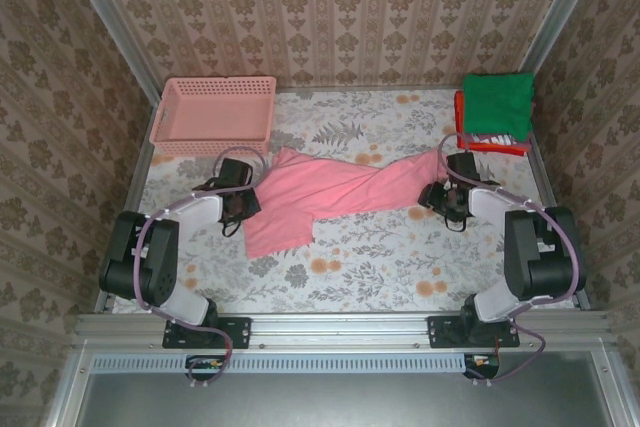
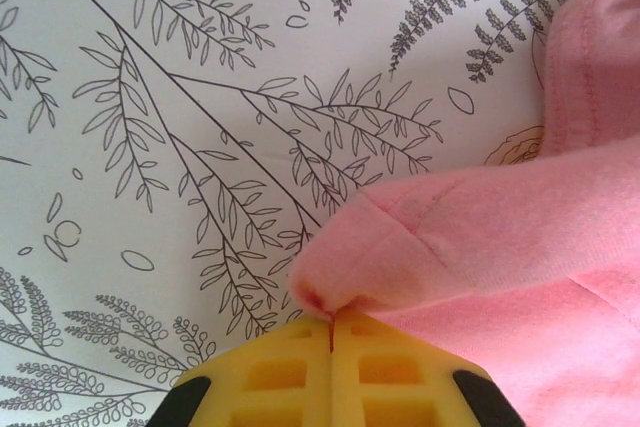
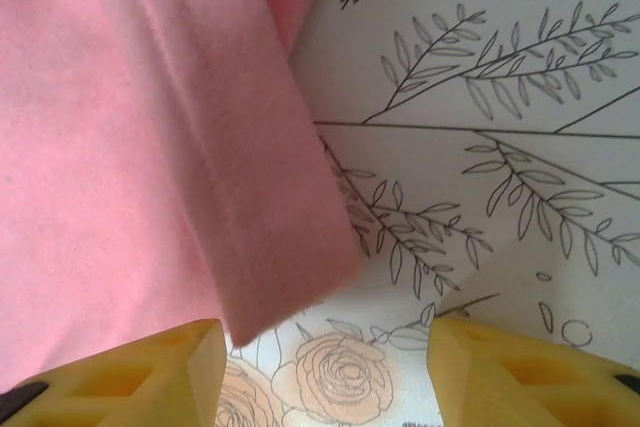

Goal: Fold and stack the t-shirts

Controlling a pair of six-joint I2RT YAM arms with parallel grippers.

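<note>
The table (image 1: 380,247) is wearing a white cloth (image 2: 150,147) printed with grey ferns and little orange roses, and it's pretty much taking up the whole bottom of this booth. Beige damask wallpaper (image 1: 340,7) is wrapping around it on three sides, standing behind the table's far edge and going up off its left and right edges. Two silver metal posts (image 1: 112,22) are rising from the table's far corners. A ribbed aluminium rail (image 1: 340,325) is running along the table's near edge, with a dull grey panel (image 1: 340,397) lying just past that. Light is falling soft and even across the table, barely casting any shadows.
</note>
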